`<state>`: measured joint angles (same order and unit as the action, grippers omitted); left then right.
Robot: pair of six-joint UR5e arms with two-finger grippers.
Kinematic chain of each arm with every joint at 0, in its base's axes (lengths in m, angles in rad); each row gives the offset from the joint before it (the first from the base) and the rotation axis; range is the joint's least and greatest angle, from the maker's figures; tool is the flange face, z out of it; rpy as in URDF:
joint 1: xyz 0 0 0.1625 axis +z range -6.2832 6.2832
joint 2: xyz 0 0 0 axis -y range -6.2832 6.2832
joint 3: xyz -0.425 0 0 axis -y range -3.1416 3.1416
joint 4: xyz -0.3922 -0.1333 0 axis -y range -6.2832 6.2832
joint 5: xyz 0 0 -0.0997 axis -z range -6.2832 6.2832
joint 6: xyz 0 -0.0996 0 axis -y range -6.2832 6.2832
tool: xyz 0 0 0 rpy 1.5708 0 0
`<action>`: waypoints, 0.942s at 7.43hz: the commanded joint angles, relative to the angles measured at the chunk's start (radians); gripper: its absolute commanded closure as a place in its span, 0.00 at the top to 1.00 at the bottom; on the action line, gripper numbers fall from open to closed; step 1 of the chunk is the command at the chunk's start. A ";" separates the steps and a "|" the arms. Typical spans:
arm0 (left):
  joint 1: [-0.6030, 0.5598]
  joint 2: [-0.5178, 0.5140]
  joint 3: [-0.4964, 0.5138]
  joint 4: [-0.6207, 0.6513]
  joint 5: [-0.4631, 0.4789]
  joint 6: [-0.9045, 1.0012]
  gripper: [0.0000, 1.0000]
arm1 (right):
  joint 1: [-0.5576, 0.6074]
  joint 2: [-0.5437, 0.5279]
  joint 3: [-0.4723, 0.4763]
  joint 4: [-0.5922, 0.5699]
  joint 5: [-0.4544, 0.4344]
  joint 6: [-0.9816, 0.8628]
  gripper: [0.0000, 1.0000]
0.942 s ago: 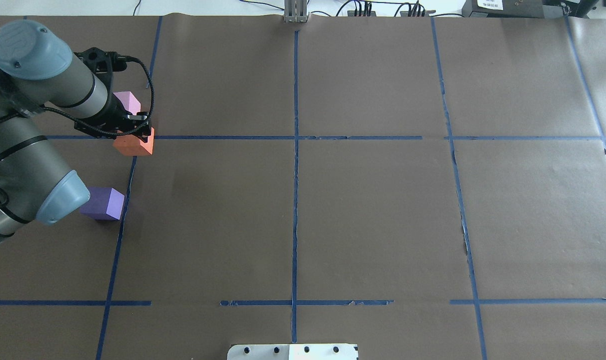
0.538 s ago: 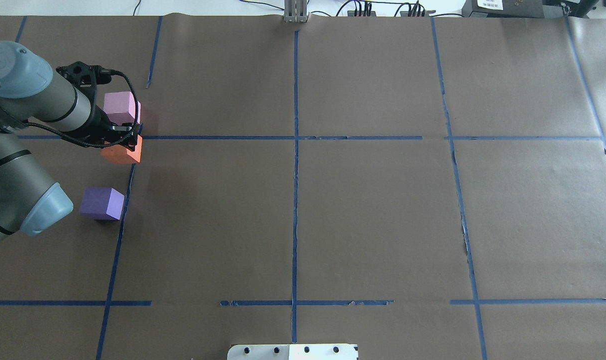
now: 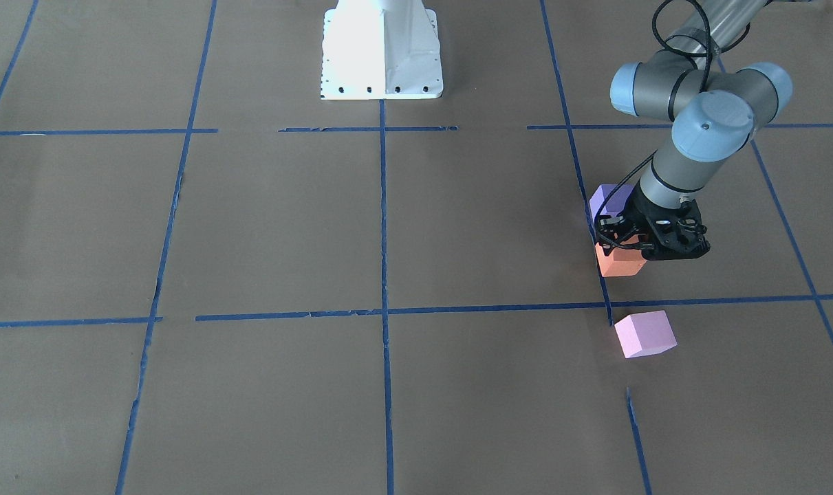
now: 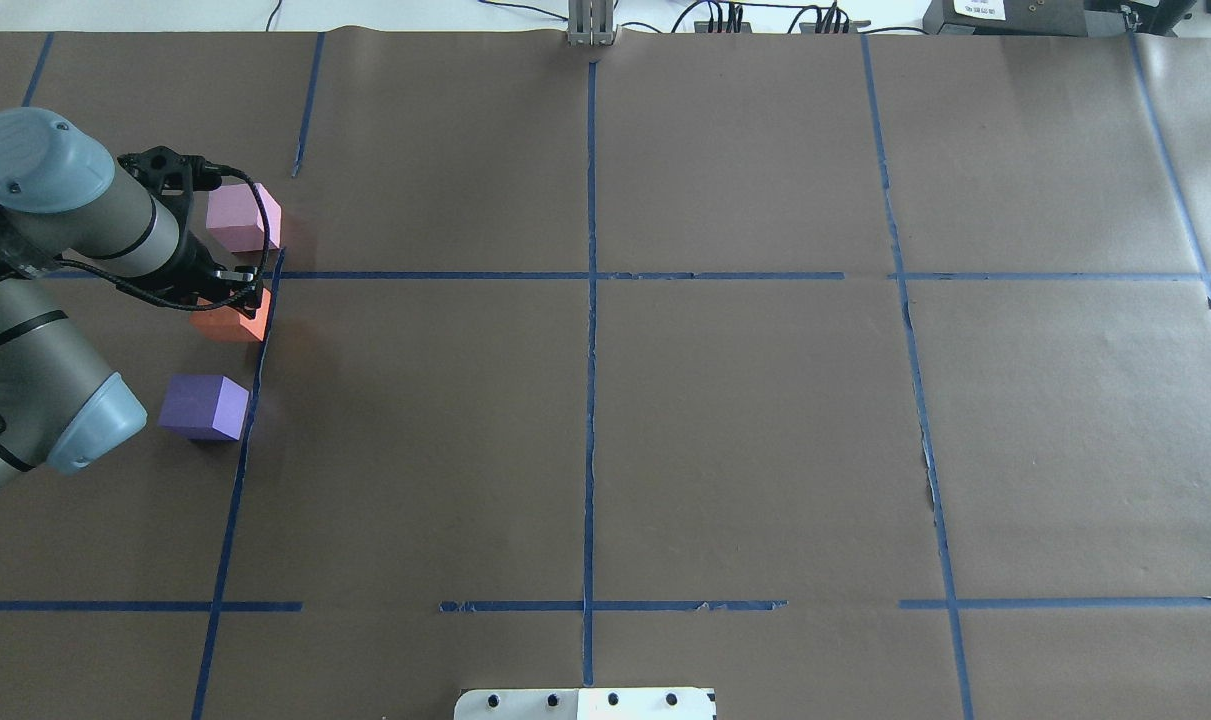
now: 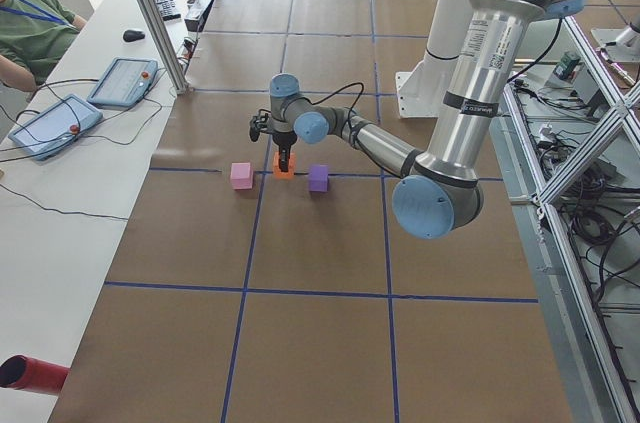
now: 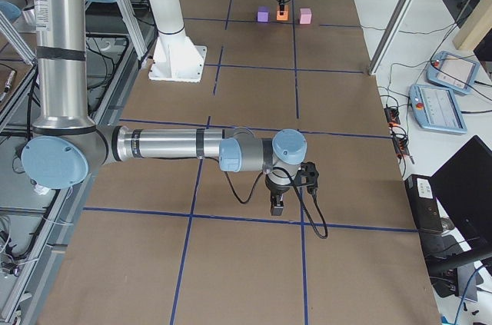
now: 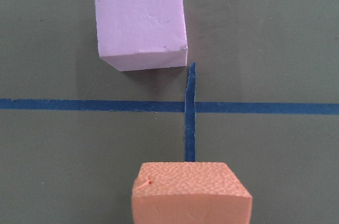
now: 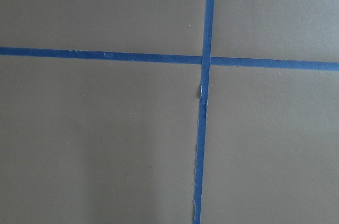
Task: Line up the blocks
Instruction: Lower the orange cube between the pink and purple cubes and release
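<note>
Three foam blocks cluster at the left end of the table [image 4: 745,420], which is brown paper gridded with blue tape [image 4: 590,400]. Along the row lie the pink block [image 5: 241,175], orange block [image 5: 284,173] and purple block [image 5: 318,178], each apart. The left gripper [image 4: 237,298] is clamped on the orange block, hiding its top. The right gripper [image 6: 277,203] shows only from the side, so I cannot tell how its jaws stand.

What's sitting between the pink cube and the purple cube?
The orange cube, gripped by the left end effector; the overhead view shows it.
</note>
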<state>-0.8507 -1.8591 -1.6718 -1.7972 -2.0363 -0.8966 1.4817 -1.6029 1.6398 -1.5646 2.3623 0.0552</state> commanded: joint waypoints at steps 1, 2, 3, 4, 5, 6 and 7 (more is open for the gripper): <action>-0.004 0.001 0.010 -0.005 -0.001 0.025 0.00 | -0.001 0.000 0.000 0.000 -0.002 0.000 1.00; -0.005 0.001 0.014 -0.007 -0.001 0.028 0.00 | 0.000 0.001 0.000 0.000 -0.002 0.000 1.00; -0.007 0.001 0.017 -0.005 -0.001 0.030 0.00 | 0.000 0.000 0.000 0.000 -0.002 0.000 1.00; -0.007 0.001 0.024 -0.007 -0.001 0.028 0.00 | 0.000 0.000 -0.001 0.000 -0.002 0.000 1.00; -0.007 0.001 0.029 -0.007 -0.001 0.028 0.00 | 0.000 0.000 0.000 0.000 -0.002 0.000 1.00; -0.011 0.001 0.030 -0.007 -0.001 0.028 0.00 | -0.001 0.000 0.000 0.000 -0.002 0.000 1.00; -0.017 0.001 0.032 -0.007 -0.002 0.028 0.08 | 0.000 0.000 0.000 0.000 -0.002 0.000 1.00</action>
<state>-0.8619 -1.8577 -1.6426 -1.8039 -2.0375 -0.8682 1.4814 -1.6030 1.6395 -1.5647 2.3608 0.0552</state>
